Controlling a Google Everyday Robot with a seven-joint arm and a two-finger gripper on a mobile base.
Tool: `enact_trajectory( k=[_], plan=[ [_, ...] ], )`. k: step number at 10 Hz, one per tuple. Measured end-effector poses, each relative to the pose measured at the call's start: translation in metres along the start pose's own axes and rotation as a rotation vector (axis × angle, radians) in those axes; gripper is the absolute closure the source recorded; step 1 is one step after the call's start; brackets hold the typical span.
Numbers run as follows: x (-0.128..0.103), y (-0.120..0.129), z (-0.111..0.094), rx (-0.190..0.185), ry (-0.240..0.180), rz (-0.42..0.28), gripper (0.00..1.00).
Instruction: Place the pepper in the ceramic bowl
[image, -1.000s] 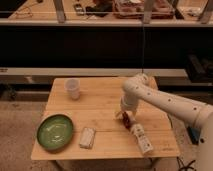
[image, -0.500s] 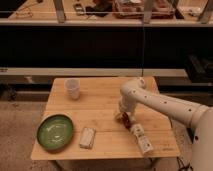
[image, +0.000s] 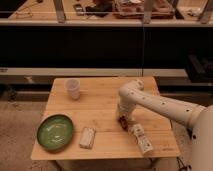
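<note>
Pepper (image: 123, 124), small and dark red, lies on the wooden table (image: 100, 102) right of centre, directly beneath the gripper (image: 122, 119). The gripper sits at table level on the end of the white arm (image: 157, 102); whether it is apart or clamped on the pepper cannot be told. The green ceramic bowl (image: 55, 132) stands at the near left, well apart. A labelled bottle (image: 142, 139) lies just near-right of the pepper. A pale packet (image: 87, 138) lies beside the bowl. A white cup (image: 73, 88) stands far left.

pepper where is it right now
In the camera view, the pepper is at the right half of the table, right under the pincer, up-left of the bottle, far from the green bowl.
</note>
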Motion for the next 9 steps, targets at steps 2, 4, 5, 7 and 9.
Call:
enact_trajectory(
  k=[2,4,5,7,9],
  plan=[
    [0.011,-0.014,-0.013,0.046,0.024,0.018,0.95],
    [0.021,-0.045,-0.020,0.124,0.024,0.033,1.00],
    [0.028,-0.066,-0.026,0.185,0.020,0.054,1.00],
    [0.048,-0.121,-0.046,0.305,0.013,0.057,1.00],
    [0.072,-0.181,-0.069,0.422,-0.002,0.039,1.00]
  ],
)
